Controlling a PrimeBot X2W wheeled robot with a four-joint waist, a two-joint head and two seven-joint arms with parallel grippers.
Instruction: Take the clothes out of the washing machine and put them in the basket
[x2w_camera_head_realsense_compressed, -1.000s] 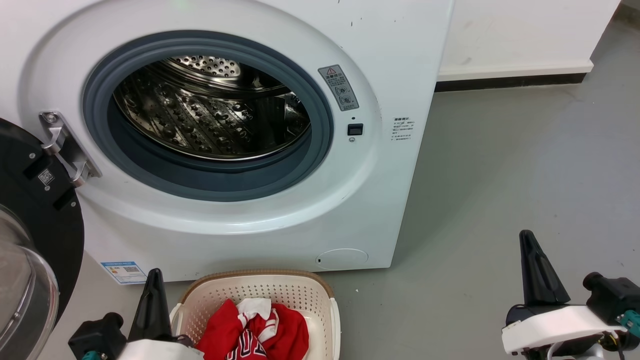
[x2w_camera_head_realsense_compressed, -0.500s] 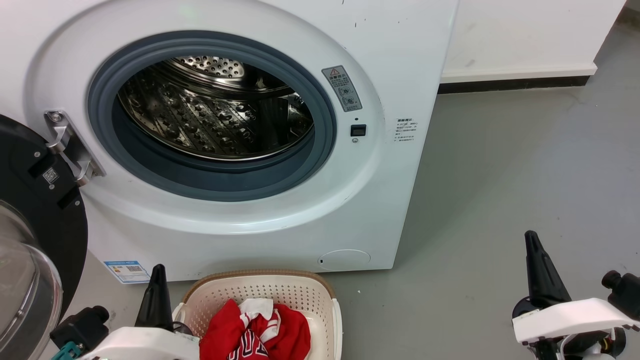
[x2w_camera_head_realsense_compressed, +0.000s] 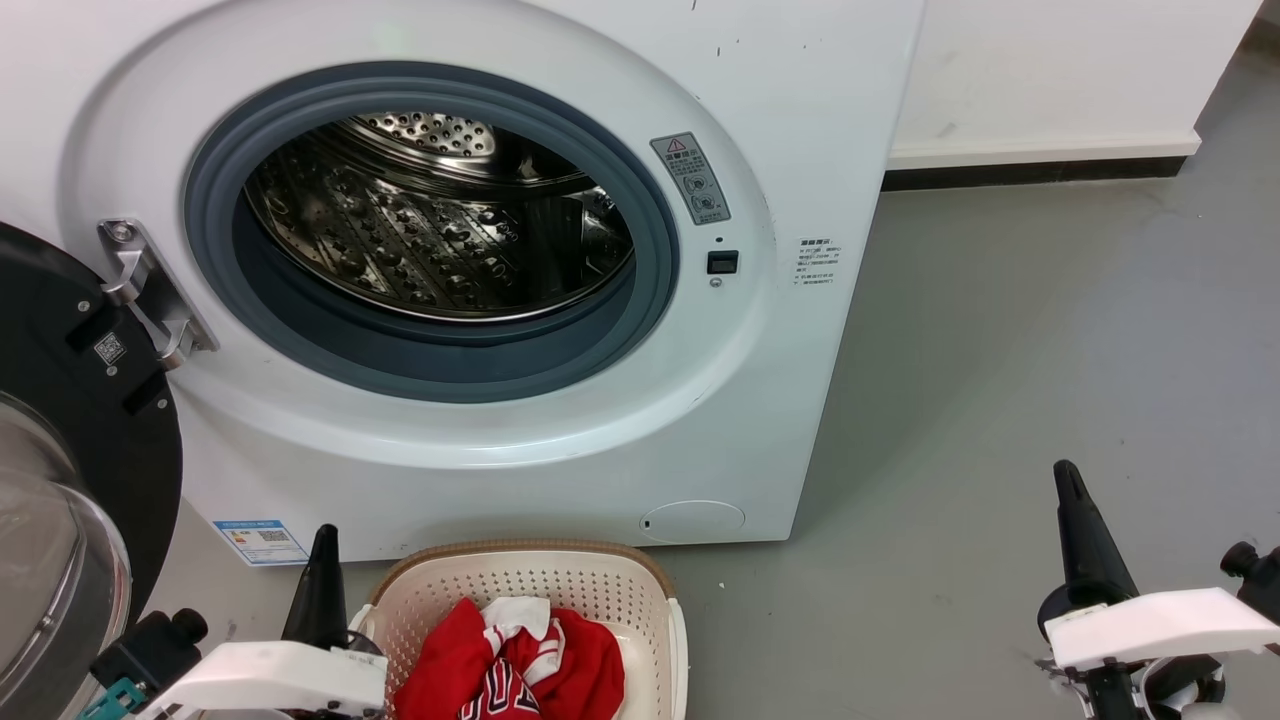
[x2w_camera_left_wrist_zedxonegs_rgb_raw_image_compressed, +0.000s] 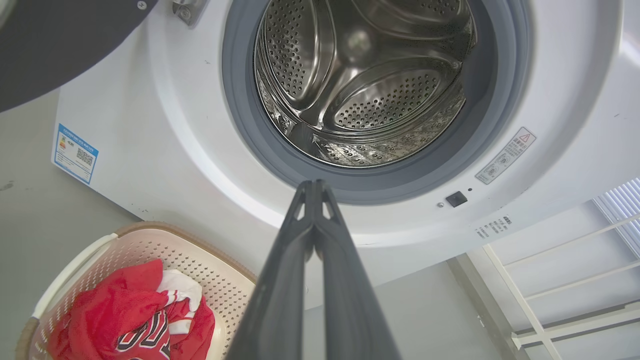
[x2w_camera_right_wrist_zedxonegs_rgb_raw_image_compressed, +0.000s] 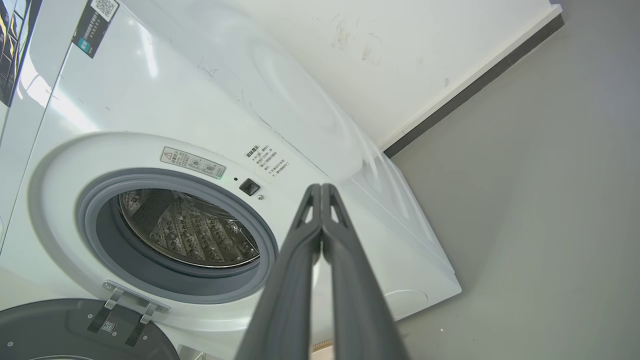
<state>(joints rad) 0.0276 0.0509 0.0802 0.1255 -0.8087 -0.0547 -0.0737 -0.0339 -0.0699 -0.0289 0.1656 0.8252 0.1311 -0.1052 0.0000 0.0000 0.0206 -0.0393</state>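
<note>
The white washing machine stands with its door swung open to the left; its steel drum holds nothing I can see. In front of it on the floor sits the cream basket, and the red clothes with white trim lie bunched inside. In the left wrist view the same clothes lie in the basket at the lower left. My left gripper is shut, empty, just left of the basket. My right gripper is shut and empty over bare floor at the far right.
The open black-framed glass door juts out at the left, close to my left arm. Grey floor stretches to the right of the machine. A white wall with a dark baseboard runs behind. A white rack shows beside the machine.
Both grippers have kept about the same height in the head view, and the whole picture has drifted slightly right, so the camera moved. The clothes lie unchanged in the basket.
</note>
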